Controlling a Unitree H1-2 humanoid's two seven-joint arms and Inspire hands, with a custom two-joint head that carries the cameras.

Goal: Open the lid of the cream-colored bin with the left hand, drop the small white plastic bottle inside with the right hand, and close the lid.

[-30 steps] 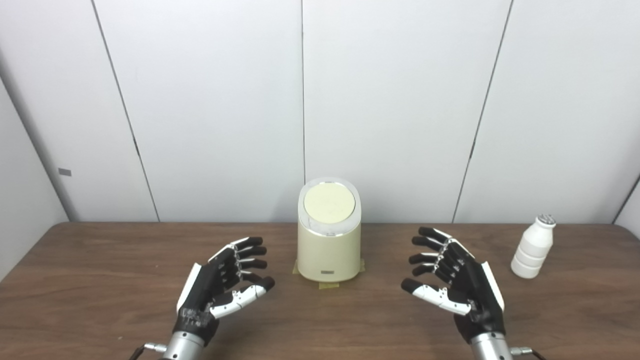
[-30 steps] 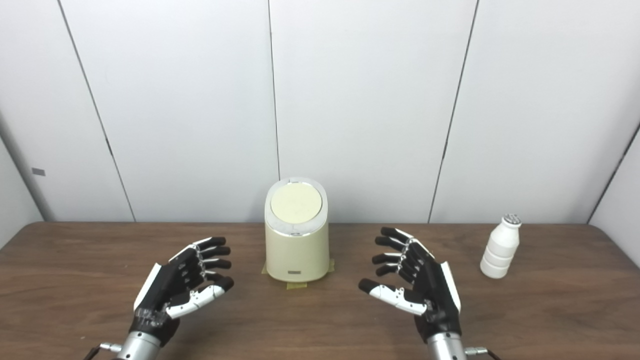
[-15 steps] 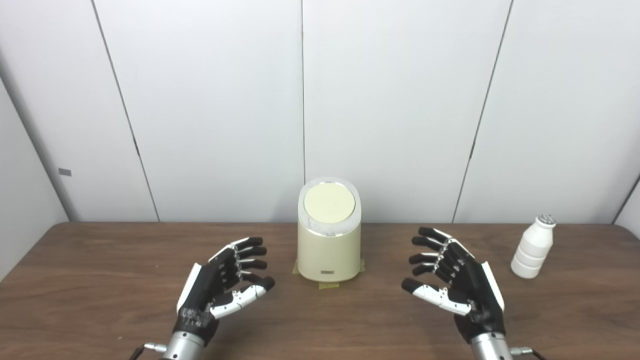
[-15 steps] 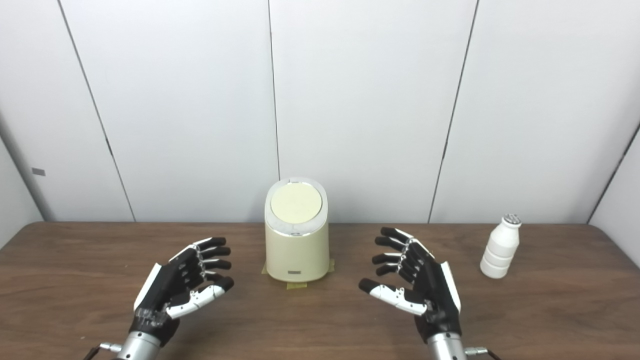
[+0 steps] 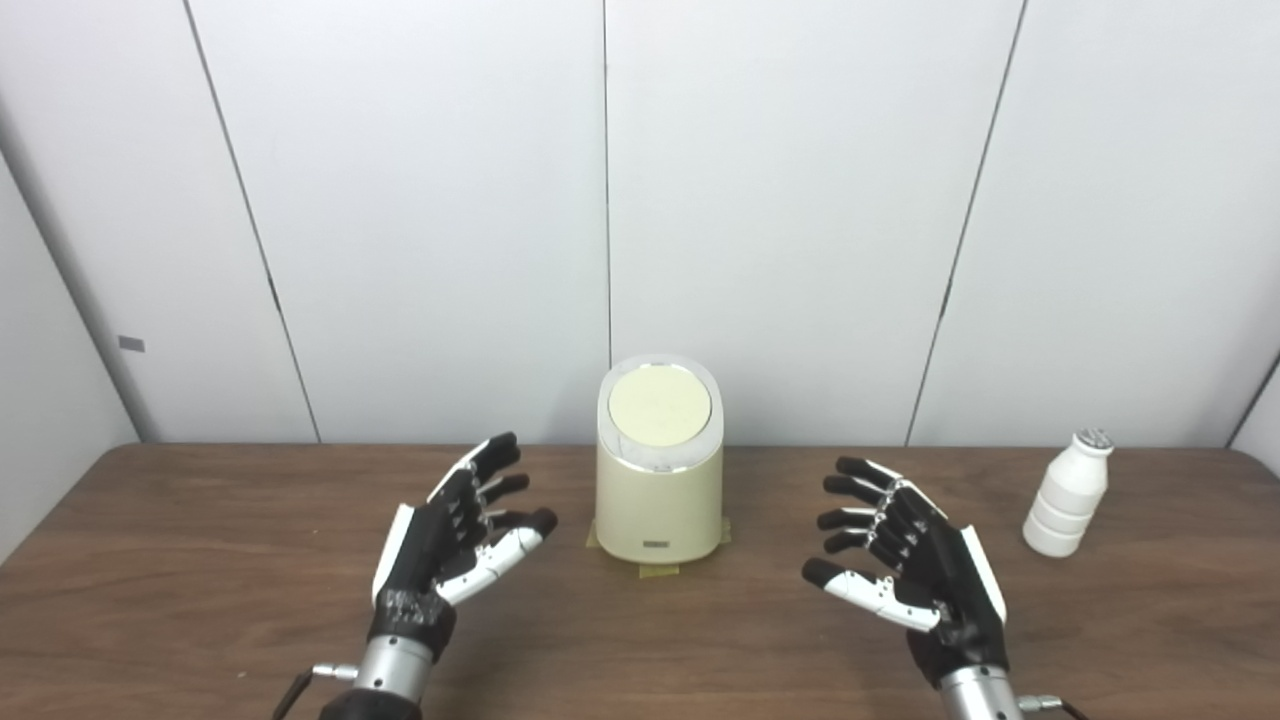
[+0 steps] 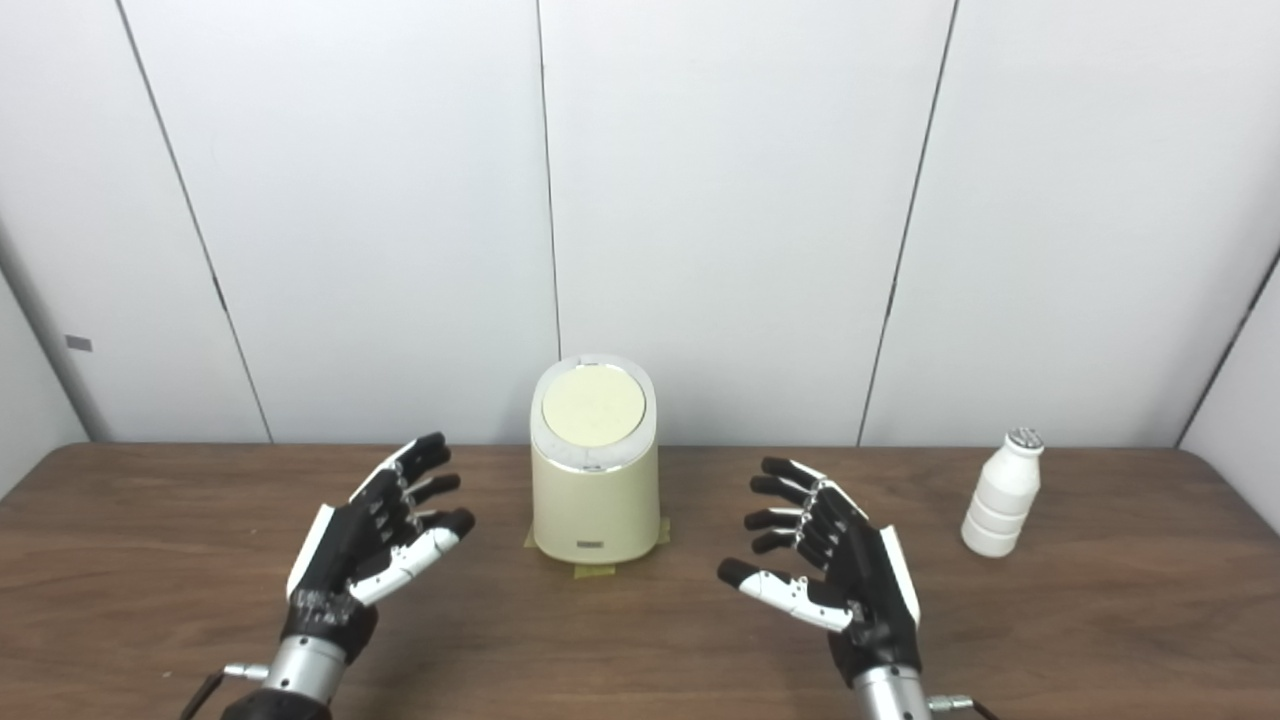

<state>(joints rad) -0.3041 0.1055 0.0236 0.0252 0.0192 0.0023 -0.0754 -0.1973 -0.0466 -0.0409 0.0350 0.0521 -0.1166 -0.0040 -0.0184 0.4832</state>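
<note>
Bin: cream-colored bin at frame centre on wooden table, taped at base, round lid shut flat.
Bottle: small white plastic bottle upright at right edge of frame, well apart from bin, untouched.
Left hand: lower left of centre, fingers spread, holding nothing; near bin, not touching.
Right hand: lower right, fingers spread and slightly curled, empty; between bin and bottle.
Change: left hand raised and shifted toward bin versus half a second ago, fingers now angled up; right hand, bin, bottle unmoved.
Meaning: likely start of reach for lid; no task step done yet.
Next: left hand up to lid rim, needs clean catch on edge.
</note>
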